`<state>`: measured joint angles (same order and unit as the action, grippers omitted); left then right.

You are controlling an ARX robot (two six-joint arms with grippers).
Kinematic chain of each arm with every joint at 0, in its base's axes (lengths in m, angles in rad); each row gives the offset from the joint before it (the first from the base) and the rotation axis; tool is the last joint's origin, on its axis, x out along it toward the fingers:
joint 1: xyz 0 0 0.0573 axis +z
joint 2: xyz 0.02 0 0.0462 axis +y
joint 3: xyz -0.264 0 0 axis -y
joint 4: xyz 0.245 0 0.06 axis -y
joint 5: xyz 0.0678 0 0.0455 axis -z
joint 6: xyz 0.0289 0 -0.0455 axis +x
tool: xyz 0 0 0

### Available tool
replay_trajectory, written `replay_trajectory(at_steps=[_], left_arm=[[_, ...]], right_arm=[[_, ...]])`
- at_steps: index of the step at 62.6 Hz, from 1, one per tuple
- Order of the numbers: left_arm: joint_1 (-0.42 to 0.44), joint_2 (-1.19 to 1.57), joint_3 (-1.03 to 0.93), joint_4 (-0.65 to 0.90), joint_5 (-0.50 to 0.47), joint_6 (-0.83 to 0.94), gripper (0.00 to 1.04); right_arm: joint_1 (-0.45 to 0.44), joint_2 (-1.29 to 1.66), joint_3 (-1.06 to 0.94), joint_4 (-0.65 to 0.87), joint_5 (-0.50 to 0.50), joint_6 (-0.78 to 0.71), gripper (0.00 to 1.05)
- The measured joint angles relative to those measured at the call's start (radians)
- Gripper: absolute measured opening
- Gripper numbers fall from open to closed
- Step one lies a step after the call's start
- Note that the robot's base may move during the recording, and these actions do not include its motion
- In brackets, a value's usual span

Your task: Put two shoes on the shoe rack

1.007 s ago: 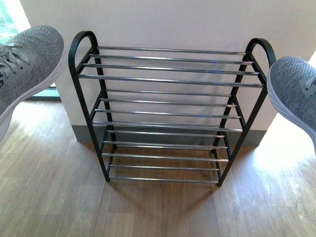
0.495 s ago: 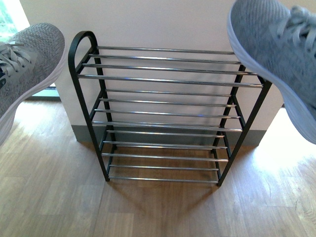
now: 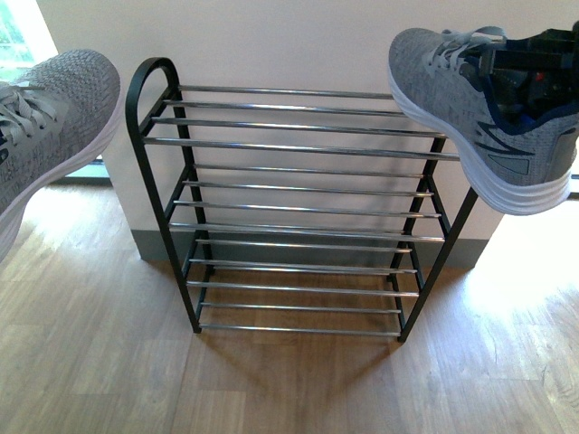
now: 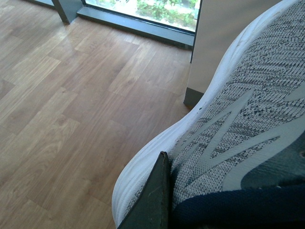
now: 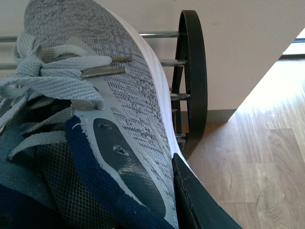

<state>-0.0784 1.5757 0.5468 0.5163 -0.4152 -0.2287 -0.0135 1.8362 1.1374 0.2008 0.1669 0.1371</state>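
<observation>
The black shoe rack (image 3: 298,147) stands against the white wall, its silver bars bare. One grey knit sneaker (image 3: 54,117) hangs in the air left of the rack, toe up near the rack's top corner. My left gripper (image 4: 200,214) is shut on its navy collar (image 4: 248,119), one dark finger (image 4: 152,200) outside against the sole. The other sneaker (image 3: 461,99) is over the right end of the top tier, heel past the rack's side. My right gripper (image 3: 529,77) is shut on its collar, with a finger (image 5: 200,200) along its outer side (image 5: 119,86). Whether it touches the bars I cannot tell.
Wood floor (image 3: 271,380) spreads in front of the rack. A white wall with a grey skirting (image 3: 154,246) stands behind it. A floor-level window frame (image 4: 138,26) lies to the left. The rack's rounded right corner (image 5: 193,71) is close beside the right sneaker.
The right sneaker has swung up from the right edge and in over the rack's top tier, turning its side to the front view. The left sneaker has barely moved.
</observation>
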Motion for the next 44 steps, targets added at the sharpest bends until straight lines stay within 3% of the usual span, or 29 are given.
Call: replay_trajectory(at_steps=[16, 44], left_arm=[[0.000, 0.000, 0.000, 0.000, 0.000, 0.000, 0.01], [0.000, 0.000, 0.000, 0.000, 0.000, 0.000, 0.01]], right_arm=[[-0.009, 0.139, 0.216, -0.144, 0.072, 0.134, 0.01], [-0.017, 0.278, 0.373, -0.274, 0.060, 0.273, 0.01]])
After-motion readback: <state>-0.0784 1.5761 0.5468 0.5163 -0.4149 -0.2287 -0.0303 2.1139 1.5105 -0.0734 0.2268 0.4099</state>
